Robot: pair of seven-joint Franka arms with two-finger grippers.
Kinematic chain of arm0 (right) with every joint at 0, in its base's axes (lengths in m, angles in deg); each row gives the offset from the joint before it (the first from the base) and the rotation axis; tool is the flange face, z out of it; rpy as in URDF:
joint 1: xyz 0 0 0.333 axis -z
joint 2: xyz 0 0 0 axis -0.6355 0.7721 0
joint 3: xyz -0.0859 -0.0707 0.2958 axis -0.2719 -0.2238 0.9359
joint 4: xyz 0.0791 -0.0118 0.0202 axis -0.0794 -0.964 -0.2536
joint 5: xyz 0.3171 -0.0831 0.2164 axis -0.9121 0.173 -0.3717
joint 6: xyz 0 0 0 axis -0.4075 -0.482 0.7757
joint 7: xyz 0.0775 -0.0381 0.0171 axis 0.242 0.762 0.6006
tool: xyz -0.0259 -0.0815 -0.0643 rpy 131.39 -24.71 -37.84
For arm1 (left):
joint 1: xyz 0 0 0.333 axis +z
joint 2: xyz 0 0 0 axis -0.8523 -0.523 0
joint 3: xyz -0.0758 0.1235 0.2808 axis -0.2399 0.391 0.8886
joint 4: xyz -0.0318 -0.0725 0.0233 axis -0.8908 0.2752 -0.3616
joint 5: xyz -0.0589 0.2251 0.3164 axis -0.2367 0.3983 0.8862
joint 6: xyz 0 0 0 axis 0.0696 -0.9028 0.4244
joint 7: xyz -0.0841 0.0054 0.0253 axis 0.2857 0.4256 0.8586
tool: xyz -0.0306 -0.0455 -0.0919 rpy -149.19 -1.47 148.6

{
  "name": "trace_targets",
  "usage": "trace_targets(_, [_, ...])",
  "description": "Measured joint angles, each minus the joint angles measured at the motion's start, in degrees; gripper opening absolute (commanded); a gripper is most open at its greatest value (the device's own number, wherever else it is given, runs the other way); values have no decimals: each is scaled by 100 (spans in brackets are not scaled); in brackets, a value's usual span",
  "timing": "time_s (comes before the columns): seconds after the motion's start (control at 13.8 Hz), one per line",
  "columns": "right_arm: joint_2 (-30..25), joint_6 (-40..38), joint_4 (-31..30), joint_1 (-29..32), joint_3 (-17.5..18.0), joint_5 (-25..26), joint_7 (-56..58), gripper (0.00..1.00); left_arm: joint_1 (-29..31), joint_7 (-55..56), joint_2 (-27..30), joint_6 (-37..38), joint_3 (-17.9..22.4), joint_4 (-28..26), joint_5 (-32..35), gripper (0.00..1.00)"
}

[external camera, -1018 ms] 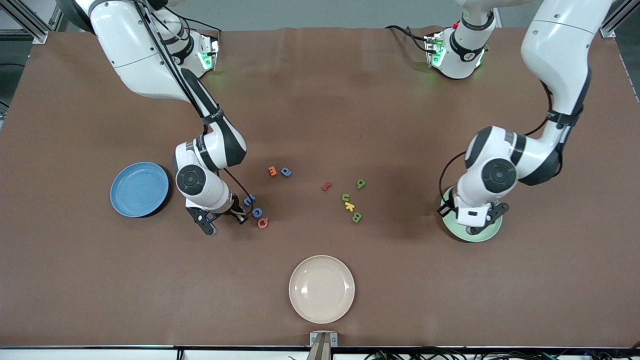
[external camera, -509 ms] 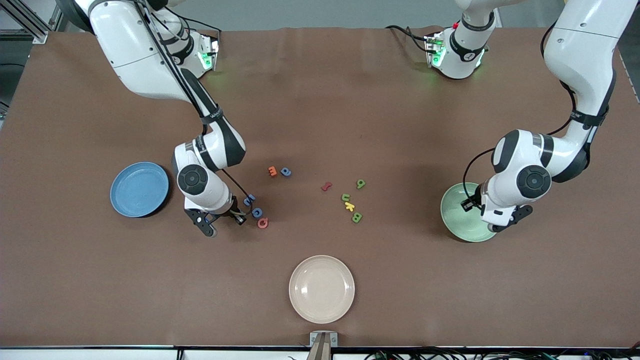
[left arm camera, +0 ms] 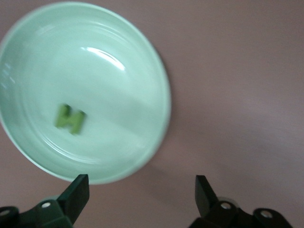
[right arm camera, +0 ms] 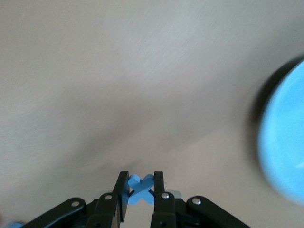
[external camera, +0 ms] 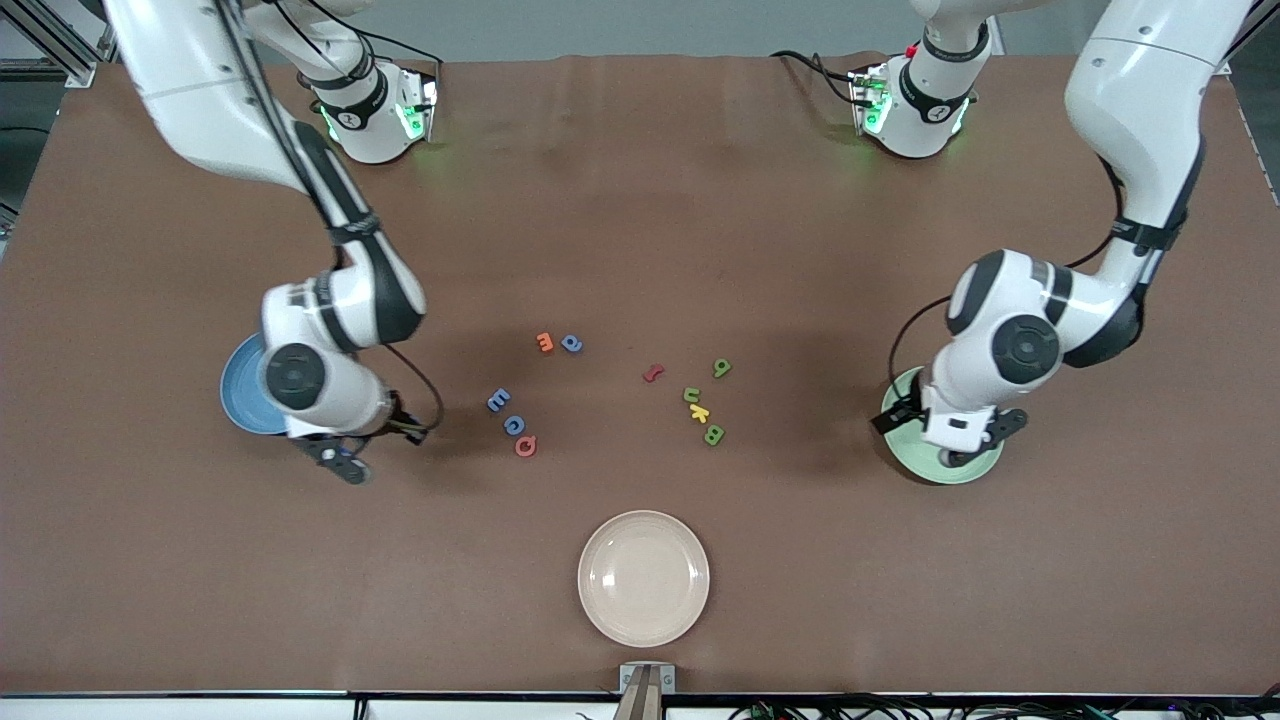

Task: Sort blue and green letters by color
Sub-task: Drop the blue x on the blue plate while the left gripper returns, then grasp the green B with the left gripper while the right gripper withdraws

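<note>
A robotics lab: two white robot arms (external camera: pixel 330 330) are bolted to a brown-covered table (external camera: pixel 640 200), aluminium framing (external camera: pixel 60 40) stands at the frame's upper left corner, and cables (external camera: pixel 900 708) run along the bottom edge.

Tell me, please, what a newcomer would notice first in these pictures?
Probably the right gripper, shut on a blue letter beside the blue plate at the right arm's end of the table. Next, the left gripper, open above the green plate, where one green letter lies. Between the plates, a loose scatter of coloured letters remains on the table.
</note>
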Motion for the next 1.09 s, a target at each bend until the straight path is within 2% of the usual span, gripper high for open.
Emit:
trace_targets(0.29, [-666, 15, -722, 1040, -7, 3, 2522, 9, -905, 1560, -629, 0, 11, 938, -2, 87])
trace_targets(0.51, [-866, 550, -1317, 1539, -6, 3, 3864, 9, -1240, 2177, -1136, -4, 26, 1417, -2, 84])
trace_targets(0.73, [-861, 1278, -1907, 1888, -3, 4, 4693, 10, -1671, 2976, -1553, -17, 101, 1862, -2, 83])
trace_targets(1.09, [-860, 1369, -2151, 2225, 0, 6, 5171, 14, -2690, 4115, -2167, -29, 801, 2697, -3, 78])
